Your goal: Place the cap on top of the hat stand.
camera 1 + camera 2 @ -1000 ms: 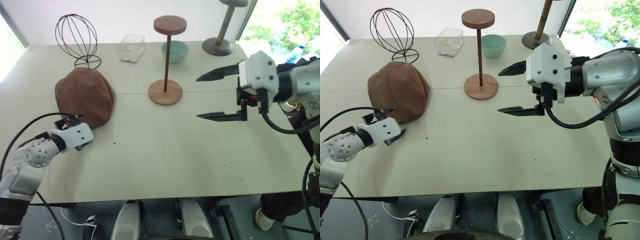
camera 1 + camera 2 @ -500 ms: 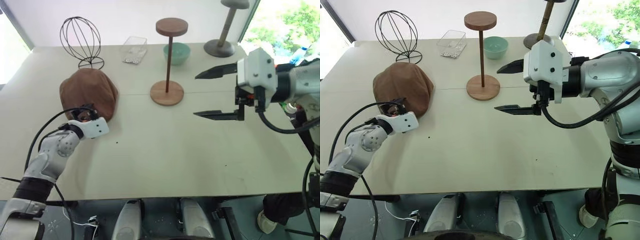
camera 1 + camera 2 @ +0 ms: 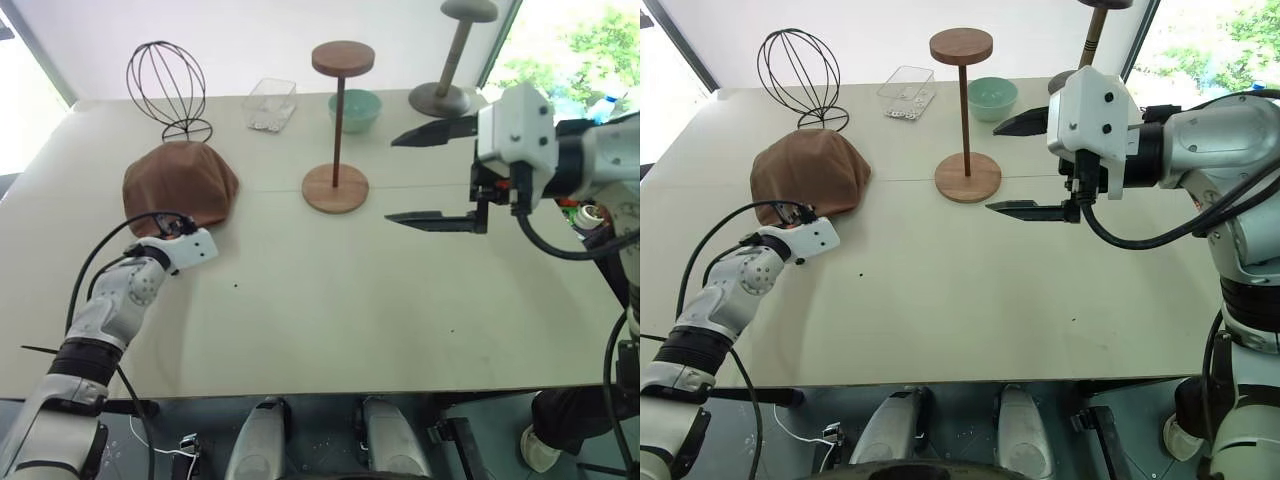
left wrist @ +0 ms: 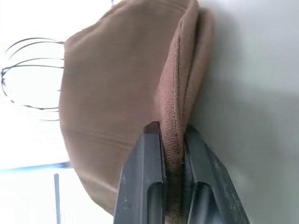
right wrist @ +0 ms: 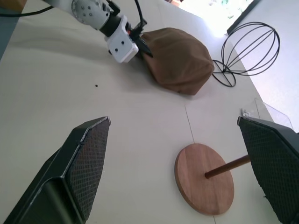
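At the left of the frame the left claw [image 4: 164, 186] is pinched shut on the near rim of the cap [image 3: 181, 184], which lies on the worktop [image 3: 330, 300] in front of the wire dome form [image 3: 167, 88]; the grasp looks made and the lift not yet begun. The next move calls for raising the cap clear and carrying it right, above the top disc of the hat stand [image 3: 339, 125] at upper centre. At the right, the right claw [image 3: 437, 172] hangs wide and empty above the worktop.
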Available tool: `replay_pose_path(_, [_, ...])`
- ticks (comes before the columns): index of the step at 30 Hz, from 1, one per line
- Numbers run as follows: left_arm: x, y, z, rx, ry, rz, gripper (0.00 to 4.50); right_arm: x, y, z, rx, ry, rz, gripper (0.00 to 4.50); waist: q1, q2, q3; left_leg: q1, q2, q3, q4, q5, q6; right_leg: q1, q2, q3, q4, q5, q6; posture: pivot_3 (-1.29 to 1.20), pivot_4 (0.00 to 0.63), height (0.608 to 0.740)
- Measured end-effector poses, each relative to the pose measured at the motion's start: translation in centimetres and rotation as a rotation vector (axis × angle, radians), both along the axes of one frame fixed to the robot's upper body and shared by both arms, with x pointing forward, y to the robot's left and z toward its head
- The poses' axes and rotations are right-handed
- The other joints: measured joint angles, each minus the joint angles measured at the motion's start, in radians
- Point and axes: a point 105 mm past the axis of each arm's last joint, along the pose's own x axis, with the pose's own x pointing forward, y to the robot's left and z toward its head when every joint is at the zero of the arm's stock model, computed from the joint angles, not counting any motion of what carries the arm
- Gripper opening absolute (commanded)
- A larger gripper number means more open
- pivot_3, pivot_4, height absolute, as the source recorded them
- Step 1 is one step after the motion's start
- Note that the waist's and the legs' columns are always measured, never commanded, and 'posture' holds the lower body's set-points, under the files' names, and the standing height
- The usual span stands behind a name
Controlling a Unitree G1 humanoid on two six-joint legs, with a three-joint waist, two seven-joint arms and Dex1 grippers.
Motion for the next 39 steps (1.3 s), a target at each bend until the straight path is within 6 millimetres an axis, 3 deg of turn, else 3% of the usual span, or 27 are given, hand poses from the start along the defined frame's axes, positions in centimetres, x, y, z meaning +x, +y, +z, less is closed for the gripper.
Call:
replay_pose_path(5, [-0.1,0.5,0.5,0.011,-0.021,0.012,0.05,0.5,-0.3,0.2,0.017,0.008,-0.035,4.50,-0.011,0.000,0.000,-0.002,0.000,0.000,0.000,0.000,0.000,-0.002,0.000,0.000,0.000,0.001,0.002,0.00,0.150,0.740])
replay_pose_path(10, [0.1,1.3,3.4,0.044,-0.100,0.015,0.05,2.1,-1.4,1.1,0.028,-0.050,-0.126,4.50,-0.013,-0.004,0.002,-0.003,0.000,0.000,0.000,0.000,0.000,-0.004,0.000,0.000,0.000,0.000,0.001,0.00,0.150,0.740])
replay_pose_path(12, [0.5,1.4,6.1,0.050,-0.159,0.005,0.05,2.6,-2.2,1.3,0.027,-0.053,-0.161,4.50,-0.011,-0.007,0.004,-0.004,0.000,0.000,0.000,0.000,0.000,-0.005,0.000,0.000,0.000,0.001,0.001,0.00,0.150,0.740])
replay_pose_path(16, [1.0,0.8,15.4,0.081,-0.364,-0.049,0.05,3.3,-4.1,2.4,0.038,-0.086,-0.233,4.50,-0.008,-0.012,0.007,-0.008,-0.001,0.000,0.000,0.000,0.000,-0.006,-0.001,0.000,-0.003,0.001,0.003,0.00,0.150,0.740])
replay_pose_path(18, [0.7,0.0,19.0,0.083,-0.453,-0.089,0.05,3.6,-4.8,2.8,0.043,-0.101,-0.257,4.50,-0.011,-0.012,0.007,-0.008,-0.002,0.002,0.000,0.000,0.000,-0.006,-0.003,0.000,-0.004,0.002,0.006,0.00,0.150,0.740])
replay_pose_path(21, [0.5,-2.2,22.4,0.087,-0.530,-0.182,0.05,4.0,-5.8,3.6,0.043,-0.131,-0.289,4.50,-0.012,-0.013,0.007,-0.009,-0.002,0.002,0.000,0.000,0.000,-0.007,-0.002,0.000,-0.004,0.002,0.007,0.00,0.150,0.740])
replay_pose_path(25, [-0.2,-7.4,26.3,0.075,-0.636,-0.369,0.05,4.3,-7.5,5.7,0.063,-0.193,-0.349,4.50,-0.010,-0.013,0.008,-0.009,-0.002,0.002,0.001,0.000,0.000,-0.007,-0.002,0.000,-0.003,0.002,0.007,0.00,0.150,0.740])
replay_pose_path(27, [-0.8,-10.9,27.1,0.052,-0.674,-0.495,0.05,4.1,-7.6,6.6,0.074,-0.223,-0.350,4.50,-0.011,-0.013,0.008,-0.010,-0.002,0.002,0.001,0.000,0.000,-0.007,-0.002,0.001,-0.004,0.003,0.008,0.00,0.150,0.740])
replay_pose_path(31, [-1.1,-16.3,26.2,0.036,-0.660,-0.680,0.05,4.0,-7.7,6.9,0.080,-0.229,-0.354,4.50,-0.016,-0.012,0.008,-0.009,-0.002,0.002,0.001,0.000,0.000,-0.007,-0.002,0.001,-0.003,0.003,0.009,0.00,0.150,0.740])
replay_pose_path(35, [-0.9,-18.9,25.2,0.032,-0.628,-0.768,0.05,3.8,-7.9,7.1,0.074,-0.232,-0.363,4.50,-0.019,-0.012,0.008,-0.009,-0.002,0.002,0.000,0.000,0.000,-0.007,-0.002,0.001,-0.002,0.003,0.009,0.00,0.150,0.740])
replay_pose_path(39, [0.1,-19.5,23.4,0.063,-0.570,-0.777,0.05,3.4,-8.2,7.7,0.087,-0.249,-0.376,4.50,-0.017,-0.012,0.008,-0.009,-0.002,0.002,0.001,0.000,0.000,-0.007,-0.002,0.001,-0.002,0.003,0.009,0.00,0.150,0.740])
